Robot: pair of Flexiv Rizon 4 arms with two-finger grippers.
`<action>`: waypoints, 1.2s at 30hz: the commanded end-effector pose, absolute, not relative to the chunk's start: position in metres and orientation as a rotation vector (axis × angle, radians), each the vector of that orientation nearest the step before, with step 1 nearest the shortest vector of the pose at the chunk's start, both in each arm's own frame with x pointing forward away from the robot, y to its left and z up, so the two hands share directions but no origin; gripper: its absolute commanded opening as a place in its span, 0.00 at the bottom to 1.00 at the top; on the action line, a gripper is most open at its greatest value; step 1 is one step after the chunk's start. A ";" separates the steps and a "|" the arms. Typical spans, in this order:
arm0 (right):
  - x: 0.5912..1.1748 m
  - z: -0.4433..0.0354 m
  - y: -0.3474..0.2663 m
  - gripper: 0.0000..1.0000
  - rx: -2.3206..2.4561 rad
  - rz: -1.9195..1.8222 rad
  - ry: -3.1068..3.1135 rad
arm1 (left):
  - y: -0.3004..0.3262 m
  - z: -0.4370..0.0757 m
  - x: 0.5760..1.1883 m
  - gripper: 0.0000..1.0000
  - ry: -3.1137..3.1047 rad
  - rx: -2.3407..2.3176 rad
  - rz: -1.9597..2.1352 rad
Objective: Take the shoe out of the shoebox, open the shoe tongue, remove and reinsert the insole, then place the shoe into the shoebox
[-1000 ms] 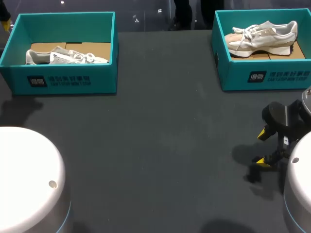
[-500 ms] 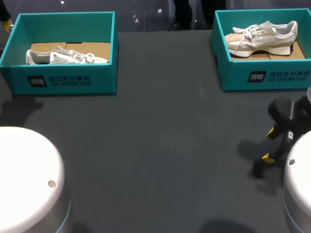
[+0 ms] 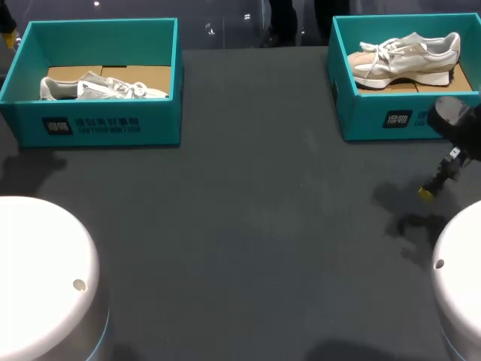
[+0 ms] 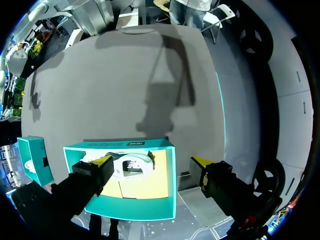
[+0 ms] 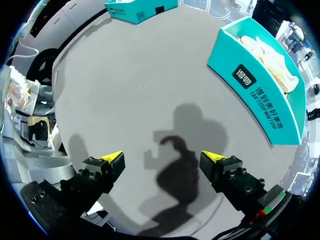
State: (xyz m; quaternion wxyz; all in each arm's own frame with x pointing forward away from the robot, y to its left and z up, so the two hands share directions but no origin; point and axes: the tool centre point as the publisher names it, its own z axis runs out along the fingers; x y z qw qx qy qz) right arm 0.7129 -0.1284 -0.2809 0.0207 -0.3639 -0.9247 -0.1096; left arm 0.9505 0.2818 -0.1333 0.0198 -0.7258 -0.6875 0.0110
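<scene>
Two teal shoeboxes stand at the table's far side. The left shoebox [image 3: 98, 124] holds a grey-white shoe [image 3: 101, 89]. A beige-white shoe [image 3: 406, 54] lies in the right shoebox [image 3: 391, 120]. My right gripper [image 3: 432, 188] hangs just in front of the right shoebox, above the table. In the right wrist view it [image 5: 163, 157] is open and empty, with that shoebox [image 5: 260, 90] and its shoe [image 5: 267, 57] ahead to one side. My left gripper [image 4: 151, 161] is open and empty over the left shoebox [image 4: 125, 200], with the shoe [image 4: 132, 165] under its fingers.
The dark grey table [image 3: 248, 226] stretches between and in front of the boxes. Two white rounded arm bases [image 3: 45, 278] [image 3: 458, 286] fill the near corners. The right box [image 4: 35, 162] shows small beside the left gripper's finger.
My right gripper has moved away from the near edge towards the right shoebox and further right. The left side, boxes and shoes look the same.
</scene>
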 end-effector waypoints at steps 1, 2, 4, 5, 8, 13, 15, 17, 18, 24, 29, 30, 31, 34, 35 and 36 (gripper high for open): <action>0.721 -0.269 -0.138 1.00 -1.219 -0.271 -2.837 | 0.282 -0.133 0.950 1.00 -2.131 -2.253 0.030; 0.723 -0.268 -0.140 1.00 -1.240 -0.275 -2.836 | 0.282 -0.133 0.950 1.00 -2.131 -2.253 0.030; 0.730 -0.263 -0.147 1.00 -1.309 -0.266 -2.826 | 0.282 -0.133 0.950 1.00 -2.131 -2.253 0.030; 0.732 -0.261 -0.151 1.00 -1.341 -0.270 -2.823 | 0.282 -0.133 0.950 1.00 -2.131 -2.253 0.030; 0.733 -0.259 -0.153 1.00 -1.361 -0.249 -2.828 | 0.282 -0.133 0.950 1.00 -2.131 -2.253 0.030; 0.733 -0.259 -0.153 1.00 -1.361 -0.249 -2.828 | 0.282 -0.133 0.950 1.00 -2.131 -2.253 0.030; 0.733 -0.259 -0.153 1.00 -1.361 -0.249 -2.828 | 0.282 -0.133 0.950 1.00 -2.131 -2.253 0.030; 0.733 -0.259 -0.153 1.00 -1.361 -0.249 -2.828 | 0.282 -0.133 0.950 1.00 -2.131 -2.253 0.030; 0.733 -0.259 -0.153 1.00 -1.361 -0.249 -2.828 | 0.282 -0.133 0.950 1.00 -2.131 -2.253 0.030; 0.757 -0.247 -0.161 1.00 -1.545 -0.100 -2.749 | 0.282 -0.133 0.950 1.00 -2.131 -2.253 0.030; 0.786 -0.234 -0.169 1.00 -1.611 0.024 -2.711 | 0.282 -0.133 0.950 1.00 -2.131 -2.253 0.030; 0.791 -0.232 -0.172 1.00 -1.619 0.024 -2.704 | 0.282 -0.133 0.950 1.00 -2.131 -2.253 0.030; 0.796 -0.230 -0.172 1.00 -1.622 0.036 -2.706 | 0.282 -0.133 0.950 1.00 -2.131 -2.253 0.030; 0.810 -0.228 -0.177 1.00 -1.643 0.061 -2.692 | 0.282 -0.133 0.950 1.00 -2.131 -2.253 0.030; 0.814 -0.228 -0.179 1.00 -1.662 0.077 -2.677 | 0.282 -0.133 0.950 1.00 -2.131 -2.253 0.030; 0.819 -0.228 -0.181 1.00 -1.677 0.087 -2.664 | 0.282 -0.133 0.950 1.00 -2.131 -2.253 0.030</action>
